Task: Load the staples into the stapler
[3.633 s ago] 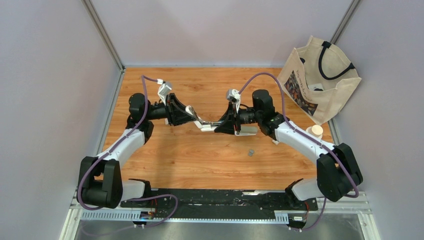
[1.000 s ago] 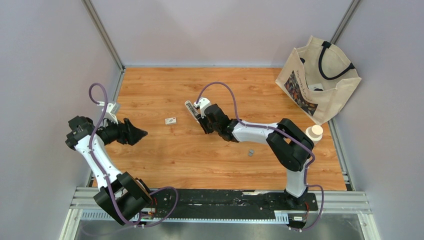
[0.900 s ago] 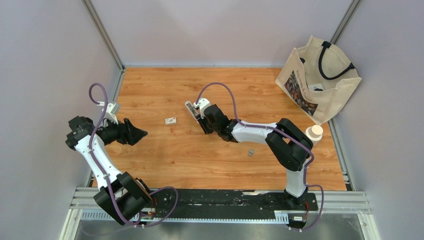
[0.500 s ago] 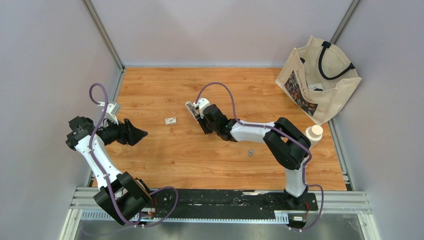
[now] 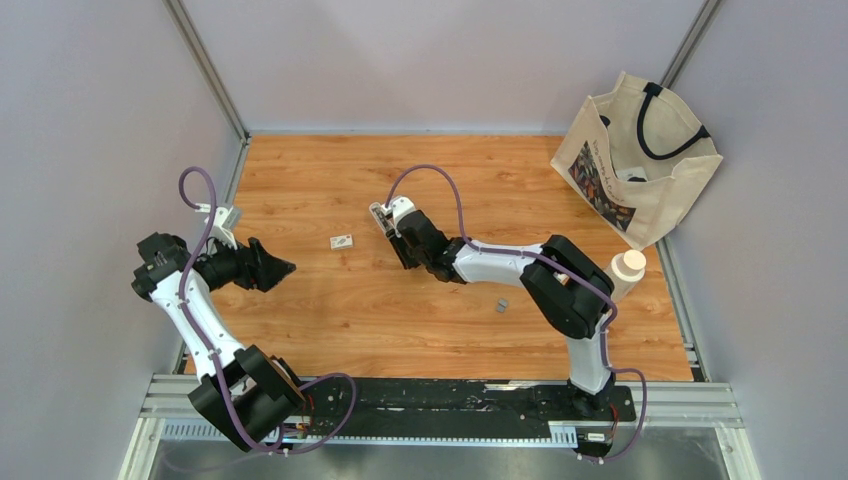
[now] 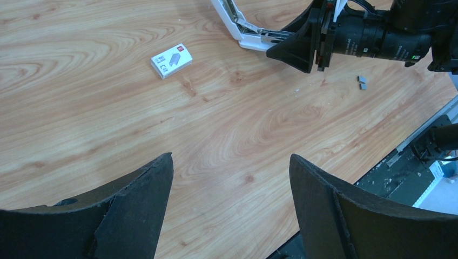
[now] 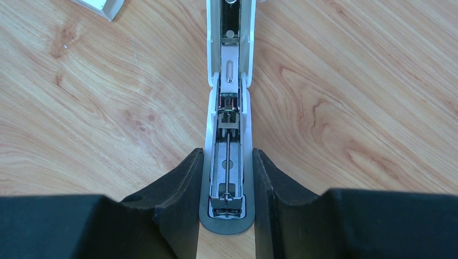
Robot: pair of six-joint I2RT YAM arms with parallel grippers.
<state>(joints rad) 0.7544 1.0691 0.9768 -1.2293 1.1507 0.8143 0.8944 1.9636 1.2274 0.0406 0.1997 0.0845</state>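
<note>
Table [image 5: 330,320]: orange-brown wood grain with darker knots.
Stapler [image 7: 229,135]: white shell, bare silver channel inside, grey base end.
Staples [image 5: 502,303]: dark grey, metallic.
Small box [image 6: 172,60]: white with a red patch and grey print.
Left gripper [image 6: 231,162] and right gripper [image 7: 227,156]: matte black fingers.
Arms [image 5: 500,262]: white links, black joints, purple cables [image 5: 440,175].
Tote bag [image 5: 640,170]: cream canvas, black handles, multicolour print.
Bottle [image 5: 625,268]: cream.
Walls [image 5: 430,60]: pale lilac-grey.

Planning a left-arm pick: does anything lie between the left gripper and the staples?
Nothing visible does. Bare table runs from the left gripper, jaws open, to the staples. The right gripper, clamping the stapler, lies beyond that line; the staple box sits aside.
</note>
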